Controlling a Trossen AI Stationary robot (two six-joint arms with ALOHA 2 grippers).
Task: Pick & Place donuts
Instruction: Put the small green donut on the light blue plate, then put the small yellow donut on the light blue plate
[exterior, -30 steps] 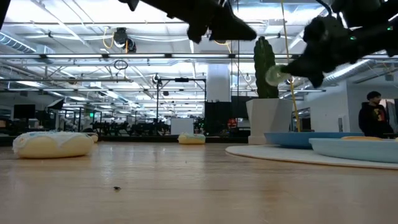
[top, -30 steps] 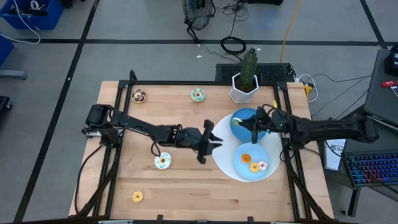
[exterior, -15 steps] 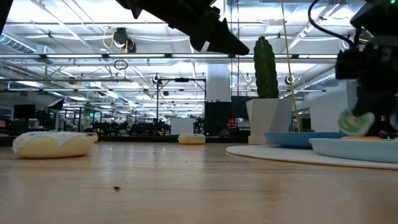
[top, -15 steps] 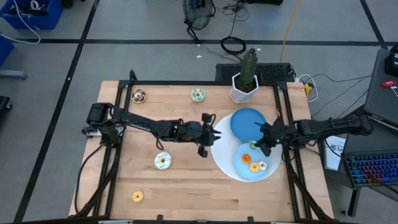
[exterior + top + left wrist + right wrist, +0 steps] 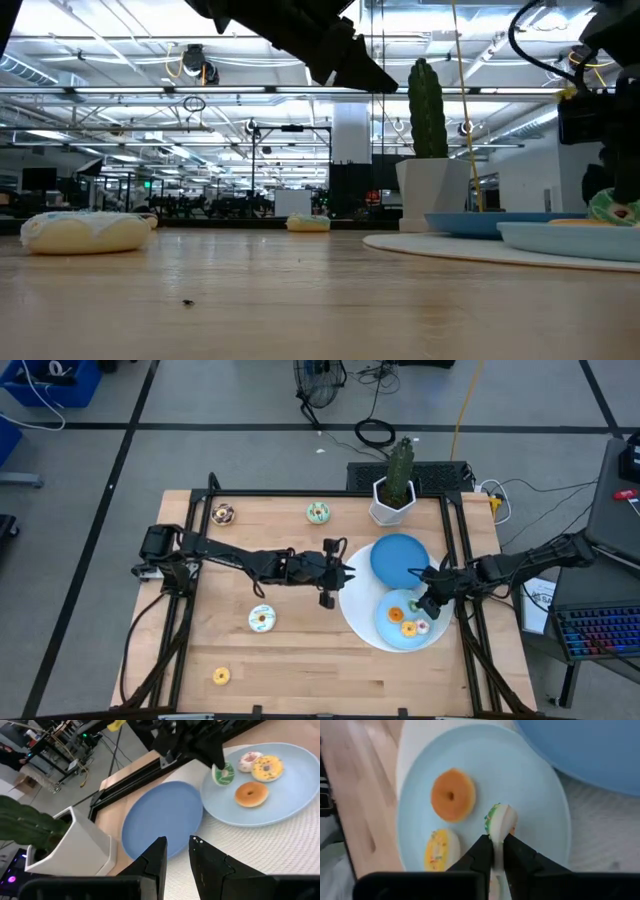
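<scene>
The green donut (image 5: pixel 499 822) stands on edge, pinched between the fingers of the right tool (image 5: pixel 496 851), low over the pale plate (image 5: pixel 385 628). That plate already carries an orange donut (image 5: pixel 453 794), a yellow donut (image 5: pixel 439 851) and a pink-and-white donut (image 5: pixel 249 760). The plate rests on a white disc (image 5: pixel 354 612), overlapping a darker blue plate (image 5: pixel 392 552) toward the cactus pot (image 5: pixel 392 500).

The left tool (image 5: pixel 343 576) hovers above the tabletop (image 5: pixel 290 660) at the disc's near edge, fingers a narrow slot apart, holding nothing.

Elsewhere on the tabletop lie four more: a white donut (image 5: pixel 262 618) below the left arm, a small yellow donut (image 5: pixel 221 676) near the front edge, a chocolate donut (image 5: pixel 224 513) and another green donut (image 5: pixel 318 512) along the back.
</scene>
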